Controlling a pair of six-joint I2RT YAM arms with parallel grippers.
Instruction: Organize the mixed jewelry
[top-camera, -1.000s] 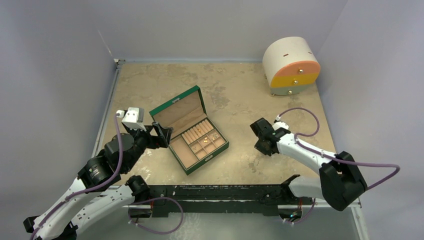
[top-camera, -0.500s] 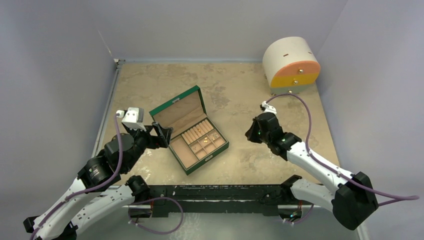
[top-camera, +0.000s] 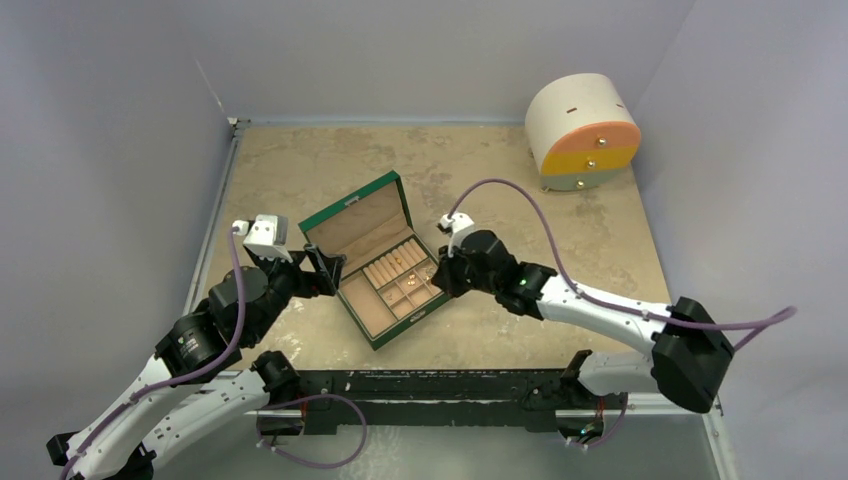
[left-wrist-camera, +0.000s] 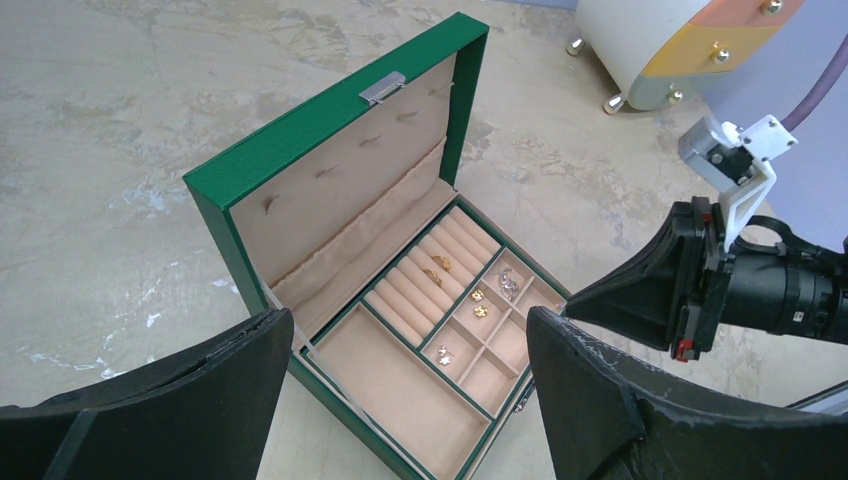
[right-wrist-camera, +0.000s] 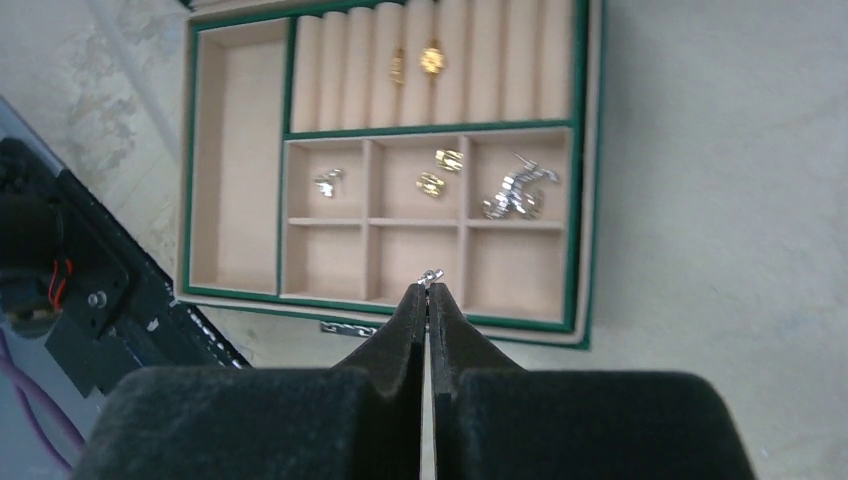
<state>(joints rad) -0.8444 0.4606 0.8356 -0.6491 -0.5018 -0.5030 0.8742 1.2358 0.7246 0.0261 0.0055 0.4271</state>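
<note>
The green box (top-camera: 350, 205) lies open mid-table, its tan compartments holding the mixed jewelry. Two gold rings (right-wrist-camera: 432, 60) sit on the ring rolls. A pair of gold earrings (right-wrist-camera: 440, 172), a silver cluster (right-wrist-camera: 515, 193) and a small silver piece (right-wrist-camera: 325, 183) lie in the top row of small cells. My right gripper (right-wrist-camera: 429, 290) is shut on a tiny silver earring (right-wrist-camera: 430, 276), which pokes out at its tips over the box's near rim (right-wrist-camera: 500, 325). My left gripper (left-wrist-camera: 408, 330) stands open and empty at the box's left side (top-camera: 325, 270).
A round white-and-orange drawer cabinet (top-camera: 583, 130) stands at the far right corner. Grey walls close in the table on three sides. The black base rail (top-camera: 430, 385) runs along the near edge. The right arm's purple cable (top-camera: 520, 200) arches above the table.
My right arm has swung left from the table's right-middle to the box's right corner, still shut. The left arm and the box have not moved.
</note>
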